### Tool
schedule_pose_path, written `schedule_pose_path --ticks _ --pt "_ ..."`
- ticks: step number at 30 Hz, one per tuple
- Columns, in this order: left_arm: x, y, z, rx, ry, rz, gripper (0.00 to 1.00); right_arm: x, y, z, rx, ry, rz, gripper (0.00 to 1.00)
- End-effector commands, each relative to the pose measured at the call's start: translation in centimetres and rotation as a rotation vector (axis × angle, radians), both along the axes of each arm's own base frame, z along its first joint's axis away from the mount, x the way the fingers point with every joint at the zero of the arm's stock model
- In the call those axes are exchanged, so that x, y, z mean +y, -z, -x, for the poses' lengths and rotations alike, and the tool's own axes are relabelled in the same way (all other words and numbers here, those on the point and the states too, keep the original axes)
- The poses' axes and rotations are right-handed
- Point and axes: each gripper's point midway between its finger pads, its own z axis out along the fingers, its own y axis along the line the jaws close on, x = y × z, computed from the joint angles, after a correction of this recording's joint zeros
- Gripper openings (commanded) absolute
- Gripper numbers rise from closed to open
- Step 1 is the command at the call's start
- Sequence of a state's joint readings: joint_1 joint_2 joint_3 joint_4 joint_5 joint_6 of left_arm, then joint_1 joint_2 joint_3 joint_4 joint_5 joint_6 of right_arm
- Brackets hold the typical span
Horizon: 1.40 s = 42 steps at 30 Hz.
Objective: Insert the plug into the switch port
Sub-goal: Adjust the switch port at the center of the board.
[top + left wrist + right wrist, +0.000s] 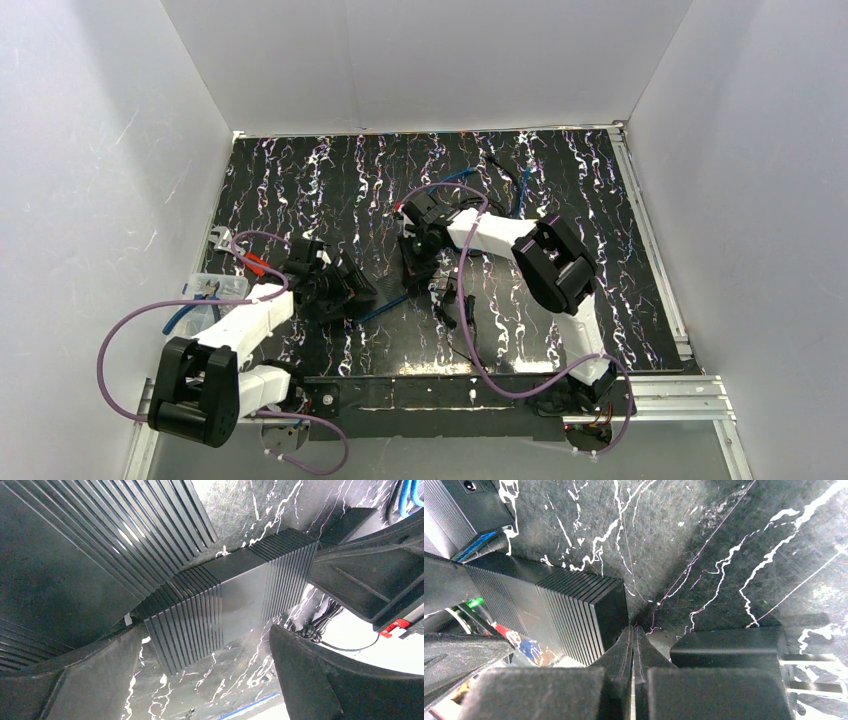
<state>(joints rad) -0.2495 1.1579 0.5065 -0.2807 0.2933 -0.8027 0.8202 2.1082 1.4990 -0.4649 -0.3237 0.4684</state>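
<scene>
A black ribbed switch [235,597] lies on the marbled table, also in the top view [350,292] and the right wrist view [559,612]. My left gripper [335,285] stands with jaws wide apart, one tip at each side of the switch's near end [207,630]; I cannot tell if they press on it. My right gripper [420,258] is shut with nothing visible between its fingertips [633,628], just beside the switch's end. A black power adapter [729,650] with metal prongs lies right of it. The cable's plug is not visible.
A second ribbed grey box [446,515] with a round socket stands behind the switch, large in the left wrist view [90,545]. A blue cable [385,310] and a coiled black cord [460,320] lie mid-table. White walls close in three sides.
</scene>
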Motion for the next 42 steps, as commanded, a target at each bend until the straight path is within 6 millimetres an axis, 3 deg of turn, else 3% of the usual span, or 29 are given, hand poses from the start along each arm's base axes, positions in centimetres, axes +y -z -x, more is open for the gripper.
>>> schedule_pose_path --ticks 1,26,32,42 --pt "0.6 0.0 -0.8 -0.014 0.011 -0.040 0.98 0.4 -0.2 1.3 0.002 -0.024 -0.026 0.01" --pt "2.2 0.1 -1.2 0.035 0.040 -0.167 0.98 -1.0 0.3 8.3 0.018 -0.052 -0.013 0.01" --pt "2.8 -0.5 -1.6 0.039 0.038 -0.209 0.98 -1.2 0.2 9.2 0.016 -0.059 -0.014 0.01" --pt "2.9 -0.9 -2.4 0.041 0.042 -0.225 0.98 -1.1 0.0 8.8 -0.016 -0.070 -0.020 0.01"
